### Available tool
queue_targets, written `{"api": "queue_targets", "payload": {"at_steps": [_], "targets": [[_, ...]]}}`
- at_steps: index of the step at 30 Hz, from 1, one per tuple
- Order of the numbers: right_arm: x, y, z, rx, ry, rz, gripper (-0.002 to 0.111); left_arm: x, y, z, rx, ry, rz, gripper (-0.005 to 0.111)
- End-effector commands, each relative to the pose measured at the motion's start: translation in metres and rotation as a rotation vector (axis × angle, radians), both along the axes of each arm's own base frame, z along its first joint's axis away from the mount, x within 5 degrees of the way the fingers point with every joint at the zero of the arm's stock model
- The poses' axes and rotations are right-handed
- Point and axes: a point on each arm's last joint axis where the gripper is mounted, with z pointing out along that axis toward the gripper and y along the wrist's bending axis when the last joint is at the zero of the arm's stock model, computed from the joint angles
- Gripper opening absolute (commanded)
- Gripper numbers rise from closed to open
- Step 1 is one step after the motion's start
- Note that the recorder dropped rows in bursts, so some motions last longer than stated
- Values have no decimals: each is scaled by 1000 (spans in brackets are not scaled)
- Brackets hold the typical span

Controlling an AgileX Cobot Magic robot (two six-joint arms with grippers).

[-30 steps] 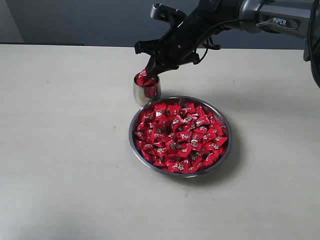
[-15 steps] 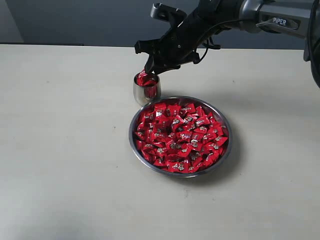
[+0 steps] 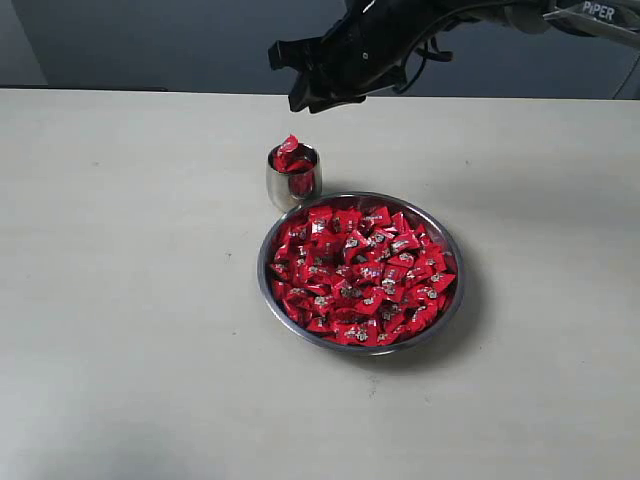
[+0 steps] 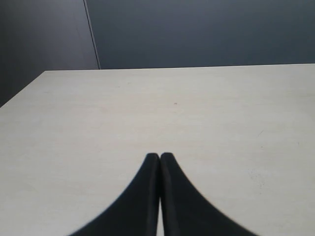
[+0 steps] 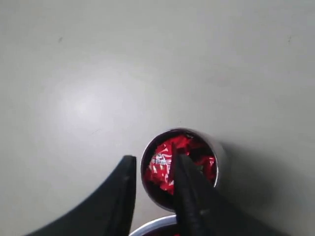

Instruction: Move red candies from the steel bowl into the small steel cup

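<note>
Jaws of the right gripper [image 5: 153, 158] gape empty above the small steel cup [image 3: 286, 190] of red candies [image 3: 290, 152]. The left gripper [image 4: 160, 155] has its jaws clenched together.

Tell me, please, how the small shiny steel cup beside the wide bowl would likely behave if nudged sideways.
The small shiny steel cup looks narrow and upright, so a high push might tip it. Its rounded mirror-finish sides would probably slide in a grip. Red-wrapped candies heap above its rim, so a jolt could spill some.
</note>
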Motion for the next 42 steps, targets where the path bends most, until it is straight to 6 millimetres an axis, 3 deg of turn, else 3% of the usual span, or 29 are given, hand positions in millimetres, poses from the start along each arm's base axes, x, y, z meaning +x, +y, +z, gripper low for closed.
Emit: {"api": "queue_targets", "payload": {"at_steps": [1,4,10,16,28,42], "targets": [[1,-4,7,-23,-28,5,19,0,0,-1,4,-2,-4,0],[1,-6,9,-40,-44,2,-1,0,0,-1,4,-2,-4,0],[0,-15,18,-66,-112,-71,-1,0,0,-1,4,-2,-4,0],[-19,-34,18,-49,-187,-149,-1,0,0,-1,4,-2,-4,0],[-86,-90,33,-86,-425,-186,-1,0,0,-1,4,-2,-4,0],[-140,-125,46,-48,-445,-231,-1,0,0,-1,4,-2,-4,0]]}}
